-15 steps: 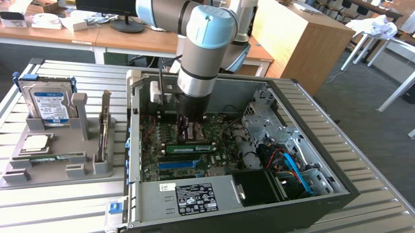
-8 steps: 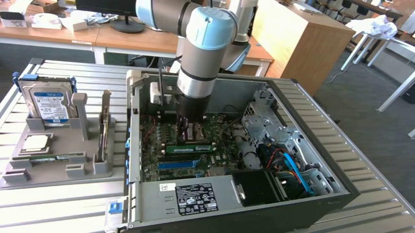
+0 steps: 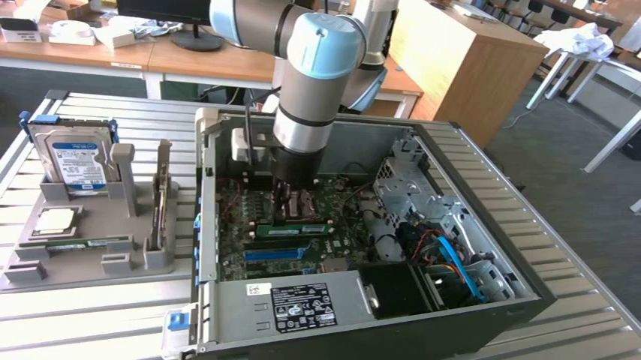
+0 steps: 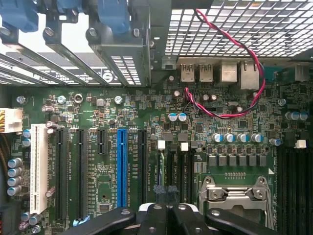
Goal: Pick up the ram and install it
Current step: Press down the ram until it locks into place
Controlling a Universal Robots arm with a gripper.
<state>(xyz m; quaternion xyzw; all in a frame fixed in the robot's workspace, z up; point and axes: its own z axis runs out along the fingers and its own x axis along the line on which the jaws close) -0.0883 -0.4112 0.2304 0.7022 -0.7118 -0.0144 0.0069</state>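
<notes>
Down inside the open black computer case (image 3: 521, 296), our black gripper (image 4: 168, 213) is clenched with its fingers together above the green motherboard (image 4: 146, 147); the long green ram stick (image 3: 290, 229) lies seated just below it.

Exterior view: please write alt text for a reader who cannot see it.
A robot arm reaches down into an open computer case, its shut pincer low over the motherboard just above a green ram stick. On the exterior view's left, a grey holder carries a hard drive.
</notes>
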